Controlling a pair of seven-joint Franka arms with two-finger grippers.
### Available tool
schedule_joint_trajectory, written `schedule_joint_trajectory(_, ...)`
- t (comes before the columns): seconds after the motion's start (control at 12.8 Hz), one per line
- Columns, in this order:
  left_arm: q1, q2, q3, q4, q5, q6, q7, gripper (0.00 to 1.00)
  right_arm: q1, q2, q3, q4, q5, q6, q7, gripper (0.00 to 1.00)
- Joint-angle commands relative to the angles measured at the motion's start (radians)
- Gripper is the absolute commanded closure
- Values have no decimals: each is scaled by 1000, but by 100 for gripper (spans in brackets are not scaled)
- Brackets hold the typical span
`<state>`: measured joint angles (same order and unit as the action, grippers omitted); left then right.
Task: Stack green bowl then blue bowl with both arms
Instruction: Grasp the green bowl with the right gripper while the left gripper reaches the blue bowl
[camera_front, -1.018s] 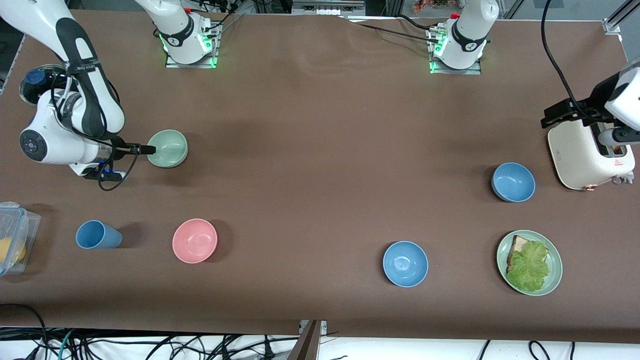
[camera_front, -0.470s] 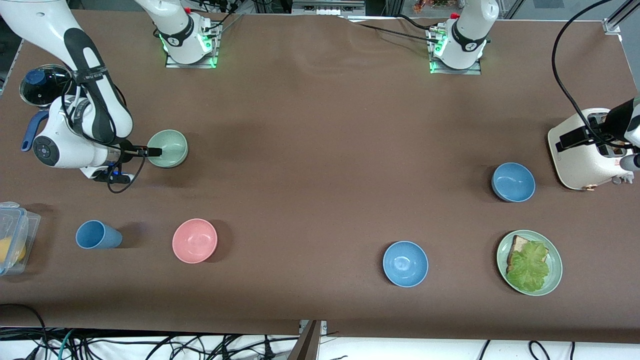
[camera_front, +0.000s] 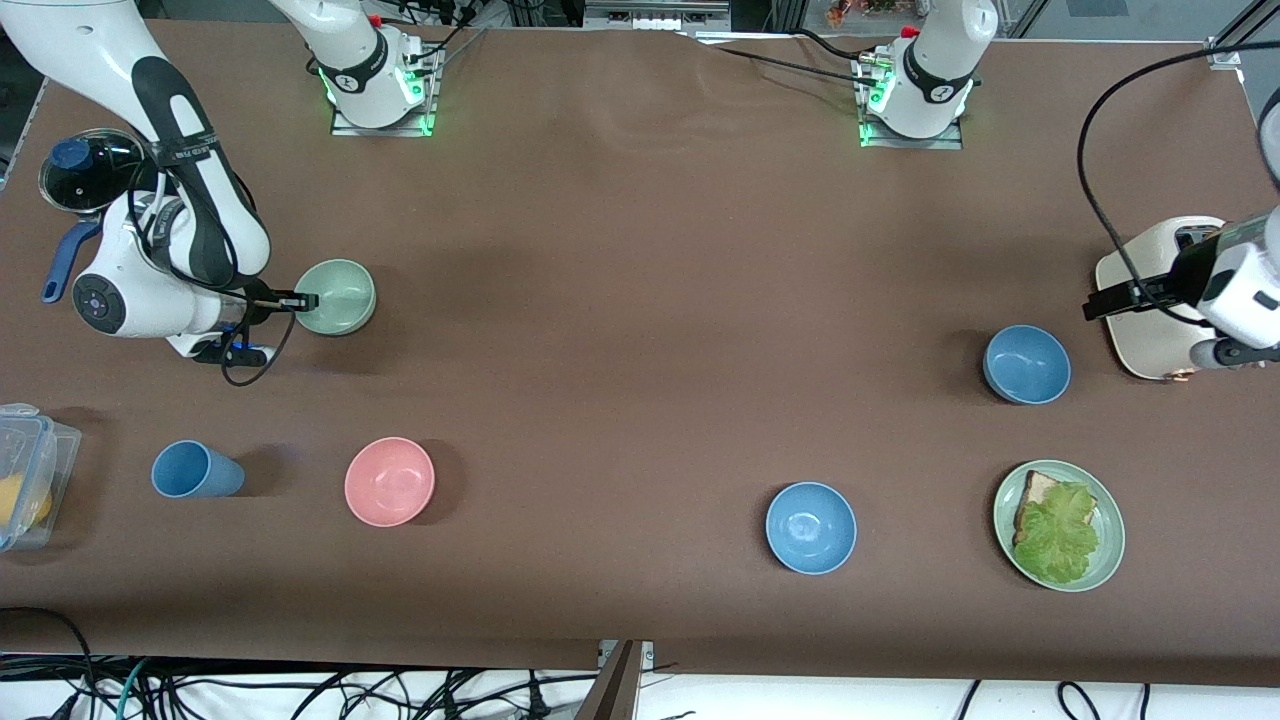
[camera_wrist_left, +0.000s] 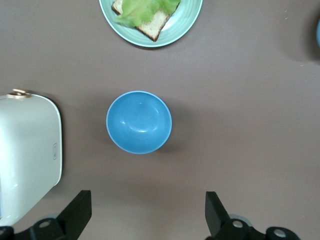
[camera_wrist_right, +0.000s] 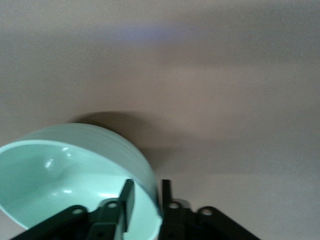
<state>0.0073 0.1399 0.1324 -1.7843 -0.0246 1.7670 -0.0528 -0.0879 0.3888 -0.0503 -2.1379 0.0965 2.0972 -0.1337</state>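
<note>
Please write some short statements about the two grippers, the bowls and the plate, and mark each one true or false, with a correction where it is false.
1. The right gripper is closed on the green bowl's rim. True.
2. The left gripper holds the blue bowl. False: it is open above the table near that bowl, touching nothing.
3. The pink bowl is stacked in the green bowl. False: it stands alone, nearer the front camera.
4. The green plate carries toast with lettuce. True.
5. A toaster stands beside the blue bowl. True.
</note>
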Motion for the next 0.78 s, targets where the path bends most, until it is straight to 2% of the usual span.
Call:
schedule_joint_trajectory(0.0,19,-20,15,-131,-3,132,69,0,-3,-5,17,0,17,-11,-15,100)
schedule_joint_trajectory(0.16,20,-17,38,-190,-3,208,82,0,0,-5,35,32,17,-15,-7,100)
schedule_joint_trajectory(0.31,39,-2,53,-237,-3,296,154,0,8,-4,67,120,20,-80,6,100)
schedule_joint_trajectory(0.47,52,32,64,-270,-2,354,180,0,22,28,116,211,84,-132,57,100)
schedule_joint_trajectory(0.71,52,93,67,-302,14,441,182,0,89,73,193,311,121,-147,269,100)
